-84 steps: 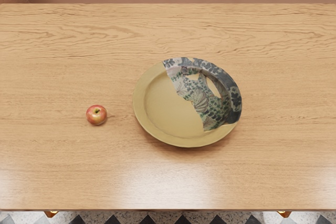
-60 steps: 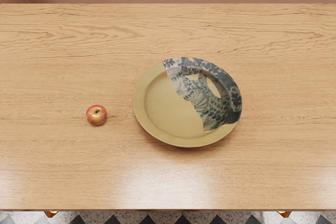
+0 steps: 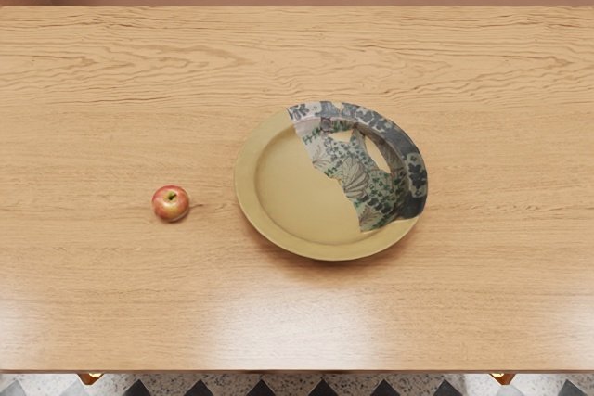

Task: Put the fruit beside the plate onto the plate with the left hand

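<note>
A small red apple is seen resting on the desk, in its left half and somewhat nearer the front edge than the back edge. It stands stem up, apart from the plate, which lies about the middle of the desk, to the apple's right. Nothing is carried by the plate; part of its face is ochre and part is covered by a dark leafy pattern.

Neither hand is shown, so how far the left hand is opened, and whether anything is held by it, cannot be told. The task is judged not yet begun.

Several failures can be foreseen. Since the apple is round and small, it could be nudged by the first finger to arrive and sent rolling toward the front or left edge. If it were pinched off-centre, it might be squeezed out of the grip. During the carry, the plate's raised rim could be struck and the plate shoved. If released too high, the apple may bounce or roll back off the shallow plate.
</note>
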Motion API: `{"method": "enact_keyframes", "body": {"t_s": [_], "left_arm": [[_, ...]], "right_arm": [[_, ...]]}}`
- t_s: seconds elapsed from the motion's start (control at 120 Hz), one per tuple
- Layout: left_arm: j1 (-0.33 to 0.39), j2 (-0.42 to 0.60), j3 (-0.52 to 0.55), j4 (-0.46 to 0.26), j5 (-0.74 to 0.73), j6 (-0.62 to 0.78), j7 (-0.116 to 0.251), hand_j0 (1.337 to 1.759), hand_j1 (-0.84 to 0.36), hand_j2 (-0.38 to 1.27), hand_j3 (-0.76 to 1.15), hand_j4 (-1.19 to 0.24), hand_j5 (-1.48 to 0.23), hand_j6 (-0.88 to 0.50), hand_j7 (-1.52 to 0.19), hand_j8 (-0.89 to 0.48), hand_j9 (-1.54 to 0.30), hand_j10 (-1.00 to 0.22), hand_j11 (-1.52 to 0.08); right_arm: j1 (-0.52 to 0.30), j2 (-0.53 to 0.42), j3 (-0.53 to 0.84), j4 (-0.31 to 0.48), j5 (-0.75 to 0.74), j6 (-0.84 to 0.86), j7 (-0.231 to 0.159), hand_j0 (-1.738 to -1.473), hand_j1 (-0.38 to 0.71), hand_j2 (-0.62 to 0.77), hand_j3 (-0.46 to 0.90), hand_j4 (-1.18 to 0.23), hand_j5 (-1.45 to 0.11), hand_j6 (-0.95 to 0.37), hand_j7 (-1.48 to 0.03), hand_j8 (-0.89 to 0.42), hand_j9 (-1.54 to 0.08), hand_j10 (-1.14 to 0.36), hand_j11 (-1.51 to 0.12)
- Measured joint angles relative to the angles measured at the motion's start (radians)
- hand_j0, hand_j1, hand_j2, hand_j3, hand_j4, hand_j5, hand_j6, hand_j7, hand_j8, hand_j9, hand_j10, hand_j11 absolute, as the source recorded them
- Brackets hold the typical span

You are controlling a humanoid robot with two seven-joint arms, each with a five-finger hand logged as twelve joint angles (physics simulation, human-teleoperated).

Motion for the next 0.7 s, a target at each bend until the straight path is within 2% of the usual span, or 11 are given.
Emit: {"method": "enact_keyframes", "body": {"t_s": [0.05, 0.108, 0.225, 0.375, 0.425, 0.483, 0.55, 0.608, 0.7], "left_arm": [[-0.004, 0.013, 0.021, -0.115, 0.042, -0.001, 0.0, 1.656, 0.32, 0.0, 0.0, -0.02, -0.03, -0.02, -0.03, -0.02, -0.03, -0.02, -0.03], [0.004, -0.009, 0.04, -0.196, 0.074, -0.001, 0.0, 1.657, 0.32, 0.01, 0.0, -0.02, -0.03, -0.02, -0.03, -0.02, -0.03, -0.02, -0.03], [-0.03, -0.12, 0.056, -0.277, 0.157, -0.001, 0.0, 1.657, 0.33, 0.01, 0.0, -0.02, -0.03, -0.02, -0.03, -0.02, -0.03, -0.02, -0.03], [-0.046, -0.174, 0.038, -0.395, 0.268, -0.002, 0.0, 1.658, 0.33, 0.01, 0.0, -0.02, -0.03, -0.02, -0.03, -0.02, -0.03, -0.02, -0.03], [-0.011, -0.182, -0.005, -0.414, 0.338, -0.043, 0.0, 1.658, 0.33, 0.01, 0.0, -0.02, -0.03, -0.03, -0.03, -0.03, -0.03, -0.02, -0.03], [0.058, -0.2, -0.08, -0.421, 0.416, -0.16, 0.0, 1.658, 0.33, 0.01, 0.0, -0.03, -0.03, -0.03, -0.03, -0.03, -0.03, -0.02, -0.03], [0.153, -0.274, -0.231, -0.416, 0.543, -0.323, 0.0, 1.658, 0.33, 0.01, 0.0, -0.02, -0.03, -0.02, -0.03, -0.02, -0.03, -0.02, -0.03], [0.2, -0.341, -0.372, -0.413, 0.641, -0.411, 0.0, 1.658, 0.33, 0.01, 0.0, -0.02, -0.03, -0.03, -0.03, -0.02, -0.03, -0.02, -0.03], [0.301, -0.362, -0.564, -0.427, 0.745, -0.503, 0.0, 1.658, 0.33, 0.01, 0.0, -0.02, -0.03, -0.03, -0.03, -0.02, -0.03, -0.02, -0.03]], "right_arm": [[0.0, 0.0, 0.0, 0.0, 0.0, 0.0, 0.0, -1.656, -0.35, 0.0, 0.0, 0.0, 0.0, 0.0, 0.0, 0.0, 0.0, 0.0, 0.0], [0.0, 0.0, 0.0, 0.0, 0.0, 0.0, 0.0, -1.657, -0.35, 0.0, 0.0, 0.0, 0.0, 0.0, 0.0, 0.0, 0.0, 0.0, 0.0], [0.0, 0.0, 0.0, 0.0, 0.0, 0.0, 0.0, -1.657, -0.35, 0.0, 0.0, 0.0, 0.0, 0.0, 0.0, 0.0, 0.0, 0.0, 0.0], [0.0, 0.0, 0.0, 0.0, 0.0, 0.0, 0.0, -1.658, -0.35, 0.0, 0.0, 0.0, 0.0, 0.0, 0.0, 0.0, 0.0, 0.0, 0.0], [0.0, 0.0, 0.0, 0.0, 0.0, 0.0, 0.0, -1.658, -0.35, 0.0, 0.0, 0.0, 0.0, 0.0, 0.0, 0.0, 0.0, 0.0, 0.0], [0.0, 0.0, 0.0, 0.0, 0.0, 0.0, 0.0, -1.658, -0.35, 0.0, 0.0, 0.0, 0.0, 0.0, 0.0, 0.0, 0.0, 0.0, 0.0], [0.0, 0.0, 0.0, 0.0, 0.0, 0.0, 0.0, -1.658, -0.35, 0.0, 0.0, 0.0, 0.0, 0.0, 0.0, 0.0, 0.0, 0.0, 0.0], [0.0, 0.0, 0.0, 0.0, 0.0, 0.0, 0.0, -1.658, -0.35, 0.0, 0.0, 0.0, 0.0, 0.0, 0.0, 0.0, 0.0, 0.0, 0.0], [0.0, 0.0, 0.0, 0.0, 0.0, 0.0, 0.0, -1.658, -0.35, 0.0, 0.0, 0.0, 0.0, 0.0, 0.0, 0.0, 0.0, 0.0, 0.0]]}}
